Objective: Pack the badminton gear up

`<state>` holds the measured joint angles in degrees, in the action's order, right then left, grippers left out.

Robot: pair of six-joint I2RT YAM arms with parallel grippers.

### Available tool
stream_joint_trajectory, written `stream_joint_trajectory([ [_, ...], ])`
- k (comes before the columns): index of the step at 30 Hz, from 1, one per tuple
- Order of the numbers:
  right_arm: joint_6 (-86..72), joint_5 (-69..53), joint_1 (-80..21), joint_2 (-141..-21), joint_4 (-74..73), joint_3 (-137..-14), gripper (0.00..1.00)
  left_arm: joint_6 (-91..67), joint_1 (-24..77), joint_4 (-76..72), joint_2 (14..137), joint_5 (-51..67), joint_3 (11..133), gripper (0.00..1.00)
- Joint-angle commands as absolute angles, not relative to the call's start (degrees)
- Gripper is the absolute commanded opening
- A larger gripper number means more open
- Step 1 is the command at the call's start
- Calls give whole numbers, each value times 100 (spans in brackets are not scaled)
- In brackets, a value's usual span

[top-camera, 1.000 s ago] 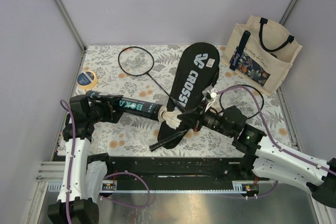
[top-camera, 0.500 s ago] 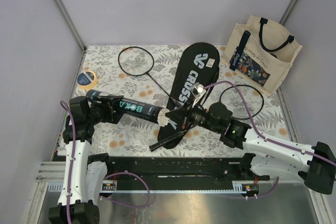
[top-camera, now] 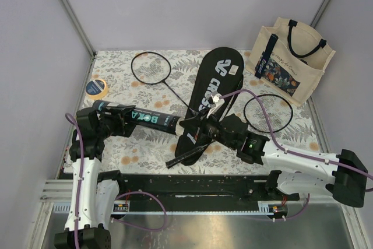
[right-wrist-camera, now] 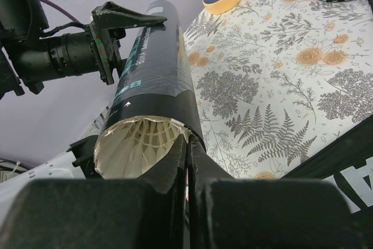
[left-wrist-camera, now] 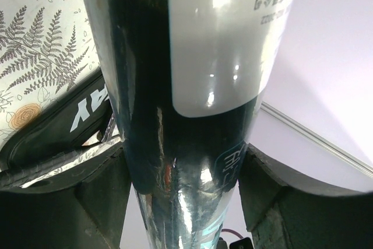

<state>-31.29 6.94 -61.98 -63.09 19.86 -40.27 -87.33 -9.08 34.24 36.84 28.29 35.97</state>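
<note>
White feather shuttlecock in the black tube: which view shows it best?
The right wrist view: it looks into the open black tube with teal lettering, where the white feather shuttlecock sits. In the top external view the right gripper partly hides it; the left wrist view shows only the tube's wall.

The black tube [left-wrist-camera: 151,86] in the left pincer [left-wrist-camera: 183,202] looked glossy, its smooth film throwing bright glints between matt dark fingers [left-wrist-camera: 58,202]. Just ahead of the right pincer [right-wrist-camera: 187,147], the white shuttlecock feathers [right-wrist-camera: 143,144] looked matt and papery. The desk [right-wrist-camera: 280,86] beneath wore a matt printed covering.
</note>
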Motion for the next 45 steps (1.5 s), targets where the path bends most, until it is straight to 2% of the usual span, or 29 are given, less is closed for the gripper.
stream_joint_trajectory([
  [1,-3085,1195,-6337,-6469,2338,-4359,0,-8798,-809,3023,3542,3191,3691,26],
  [20,-3190,1740,-6442,-6865,2444,-4359,1,-8815,-747,3032,3516,2980,3648,25],
  [28,-3383,1741,-6442,-6311,2022,-4167,35,-8956,-756,3059,3550,2663,3551,25],
  [35,-3753,1801,-6442,-5556,1092,-3920,44,-8974,-756,3216,3762,2524,3761,23],
  [41,-3902,1881,-6442,-4537,457,-3534,56,-9237,-756,3305,3428,2057,3814,23],
  [45,-3929,2074,-6451,-4088,168,-3393,57,-9308,-756,3401,3270,1768,3832,23],
])
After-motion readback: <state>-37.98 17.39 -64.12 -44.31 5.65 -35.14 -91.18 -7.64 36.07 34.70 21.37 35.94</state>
